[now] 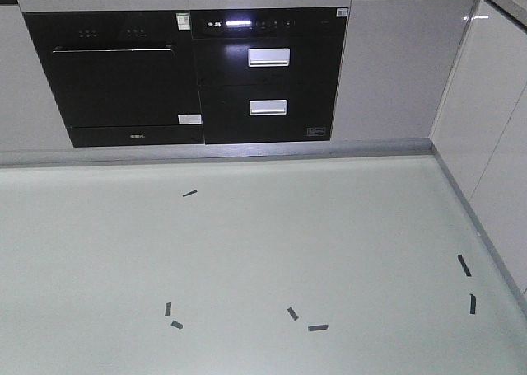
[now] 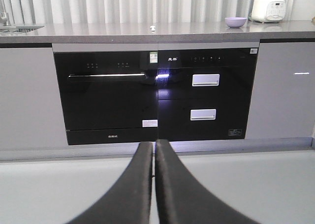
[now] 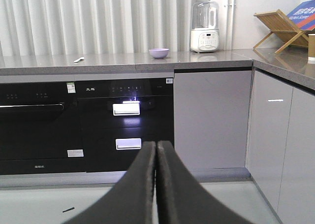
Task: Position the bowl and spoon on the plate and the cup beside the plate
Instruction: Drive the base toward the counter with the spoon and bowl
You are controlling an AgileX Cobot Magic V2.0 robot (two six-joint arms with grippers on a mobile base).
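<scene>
The lavender bowl (image 2: 236, 21) (image 3: 159, 52) sits on the grey countertop, far beyond both grippers. A small pale spoon (image 2: 153, 27) (image 3: 78, 60) lies on the same counter, to the bowl's left. At the right edge of the right wrist view, a brown paper cup (image 3: 311, 48) stands on the side counter, partly cut off. The plate is out of view. My left gripper (image 2: 154, 144) and right gripper (image 3: 156, 144) are both shut with nothing held, a little above counter height and pointing at the cabinets. The front view shows no gripper.
A black oven (image 1: 115, 78) and drawer unit (image 1: 268, 78) fill the cabinet front. A white blender (image 3: 204, 27) and wooden rack (image 3: 283, 24) stand on the counter, with a sink (image 2: 17, 28) at left. Cabinets (image 1: 494, 128) wall the right. Tape marks (image 1: 317, 327) dot the floor.
</scene>
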